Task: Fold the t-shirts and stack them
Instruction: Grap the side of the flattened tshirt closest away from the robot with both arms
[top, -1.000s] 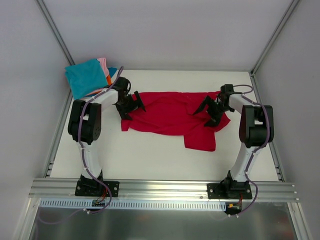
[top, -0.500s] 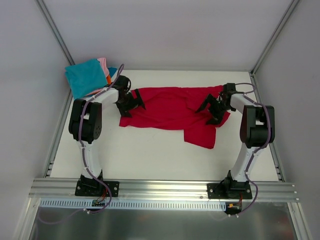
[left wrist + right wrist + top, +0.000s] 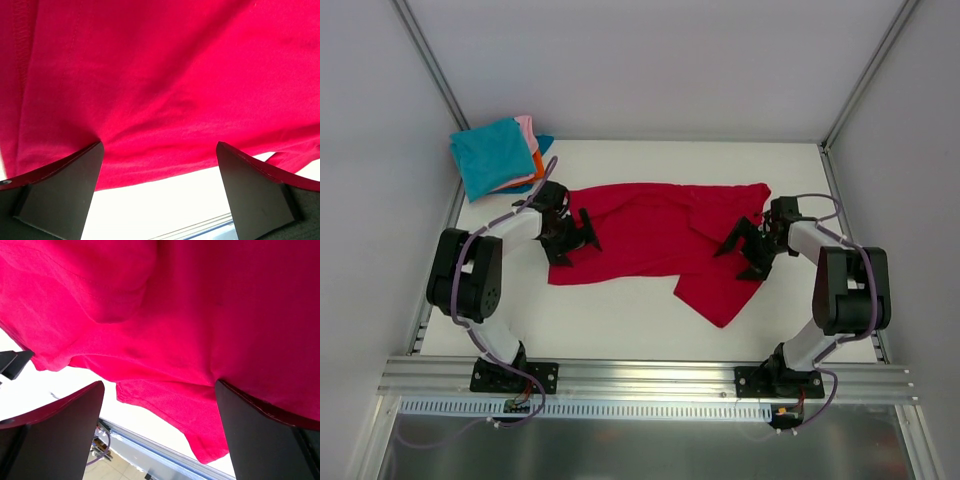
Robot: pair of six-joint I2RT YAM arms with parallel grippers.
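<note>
One red t-shirt (image 3: 655,235) lies spread between two arms' wide-open fingers (image 3: 55,192); four folded t-shirts (image 3: 500,155) stacked.

Spread t-shirt (image 3: 650,230) mid-table (image 3: 620,310), between left gripper (image 3: 582,231) and right gripper (image 3: 740,252); folded shirt stack (image 3: 498,154) at far-left corner.

White table (image 3: 620,310), walled on three sides, metal rail along the near edge. Red t-shirt (image 3: 650,235) lies spread across the middle, rumpled, one flap reaching toward the near right. Folded stack (image 3: 500,155) sits in the far left corner: teal shirt (image 3: 492,152) on top, pink, orange and blue edges showing beneath at its right side. Stack and red shirt lie apart.
</note>
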